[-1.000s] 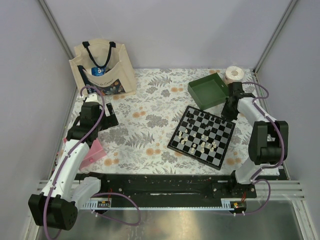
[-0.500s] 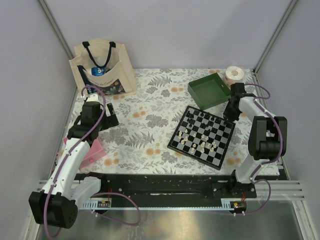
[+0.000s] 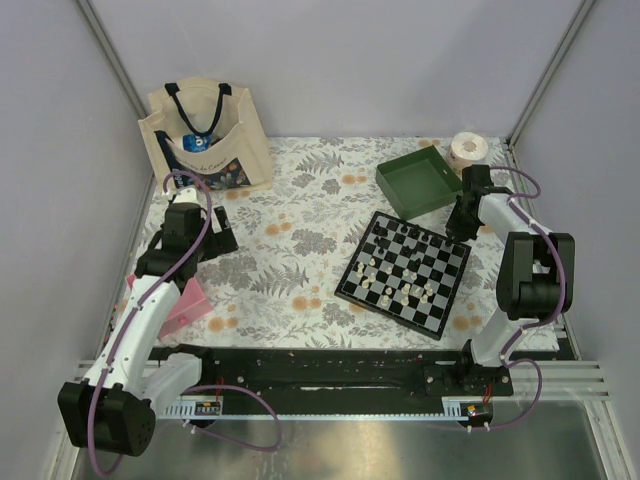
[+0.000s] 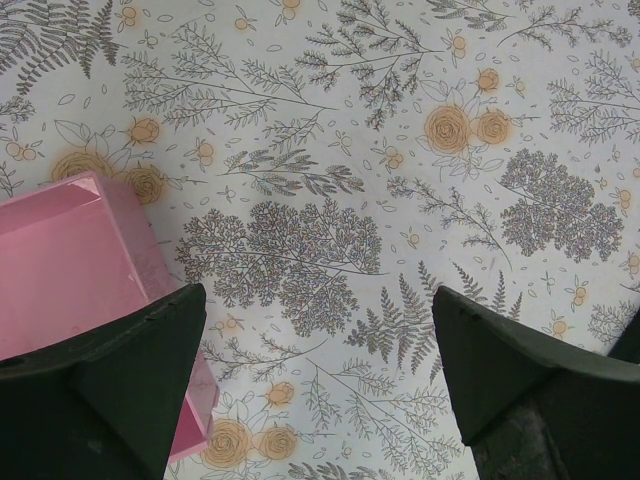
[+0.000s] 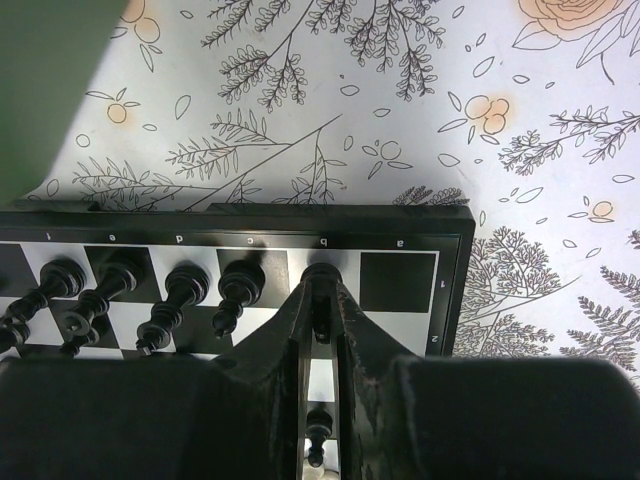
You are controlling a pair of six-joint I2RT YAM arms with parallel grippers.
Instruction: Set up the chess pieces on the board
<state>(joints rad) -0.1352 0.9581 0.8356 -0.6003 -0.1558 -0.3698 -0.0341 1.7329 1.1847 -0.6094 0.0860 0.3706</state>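
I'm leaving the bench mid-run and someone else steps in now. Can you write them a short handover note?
Left end effector: open, empty, over the flowered cloth, beside the pink box.
Right end effector: shut on a black piece at the second square from the corner in the edge row of the board.
Done: four black pieces stand in that row next to it.
Left: the corner square is bare; cream pieces sit scattered mid-board, not lined up. The green tray shows no pieces.
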